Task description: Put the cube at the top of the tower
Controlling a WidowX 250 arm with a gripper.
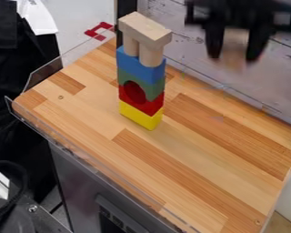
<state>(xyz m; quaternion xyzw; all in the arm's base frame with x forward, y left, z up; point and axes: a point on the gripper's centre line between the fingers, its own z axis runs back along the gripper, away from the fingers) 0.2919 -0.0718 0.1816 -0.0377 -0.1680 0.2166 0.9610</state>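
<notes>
The gripper (235, 55) hangs at the top right, to the right of the tower and apart from it. Its two fingers are closed on a blurred, light wood cube (234, 44). On the wooden board stands an upright tower (140, 73). From the bottom it has a yellow block (140, 117), a red block (151, 106) and a green arched block (153, 87), with a round hole between the red and green ones. Above them come a blue block (140, 66), two light wood cylinders (150, 54) side by side, and a long light wood block (145, 29) lying flat on top.
The wooden board (190, 150) has clear, low walls along its edges. A red bracket-shaped piece (99, 31) is at the far left corner. Behind the board stands a grey scuffed panel (190, 45). A black cable (17, 182) lies lower left.
</notes>
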